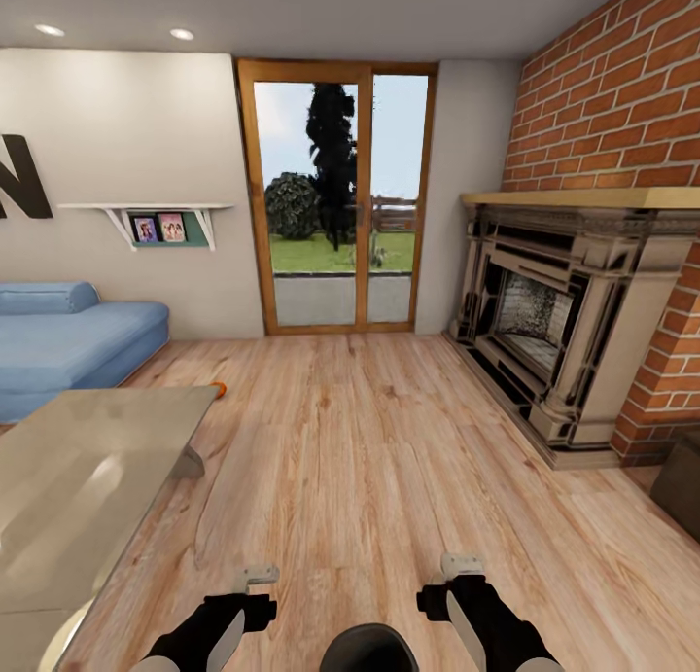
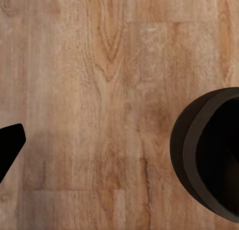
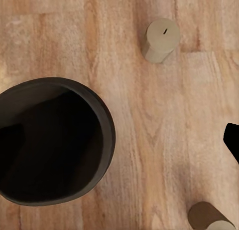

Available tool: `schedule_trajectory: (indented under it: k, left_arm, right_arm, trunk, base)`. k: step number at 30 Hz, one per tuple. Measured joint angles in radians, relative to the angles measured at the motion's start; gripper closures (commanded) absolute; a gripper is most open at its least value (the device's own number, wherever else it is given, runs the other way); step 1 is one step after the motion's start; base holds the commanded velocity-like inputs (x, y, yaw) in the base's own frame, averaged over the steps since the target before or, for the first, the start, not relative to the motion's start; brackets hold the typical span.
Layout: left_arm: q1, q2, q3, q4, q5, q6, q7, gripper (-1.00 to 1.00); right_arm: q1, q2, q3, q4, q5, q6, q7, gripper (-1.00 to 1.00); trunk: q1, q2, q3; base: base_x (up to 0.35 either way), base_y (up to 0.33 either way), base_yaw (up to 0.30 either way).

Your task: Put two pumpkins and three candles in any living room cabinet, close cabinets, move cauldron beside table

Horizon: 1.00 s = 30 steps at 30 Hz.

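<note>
Left of the squat matte-black round cauldron point(image 1: 369, 650) stands the glossy grey glass-topped table point(image 1: 87, 468), an orange sliver, maybe a pumpkin, at its far corner. My left hand point(image 1: 255, 586) hangs just left of the cauldron's rim; I cannot tell whether it is spread. The cauldron sits on the plank floor between my hands. My right hand point(image 1: 457, 573) hangs just right of it, spread unclear, nearer two stubby beige upright wax candles point(image 3: 160, 40).
</note>
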Motion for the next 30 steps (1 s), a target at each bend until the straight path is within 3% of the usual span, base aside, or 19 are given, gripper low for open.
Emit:
schedule_trajectory:
  k: [30]
  left_arm:
    - [0.0,-0.001,0.0,-0.001,0.0,0.0,0.0,-1.0]
  right_arm:
    - [0.0,0.0,0.002,0.0,-0.001,-0.002,0.001,-1.0]
  trunk:
    - [0.115,-0.21,-0.094]
  base:
    - [0.0,0.0,0.0]
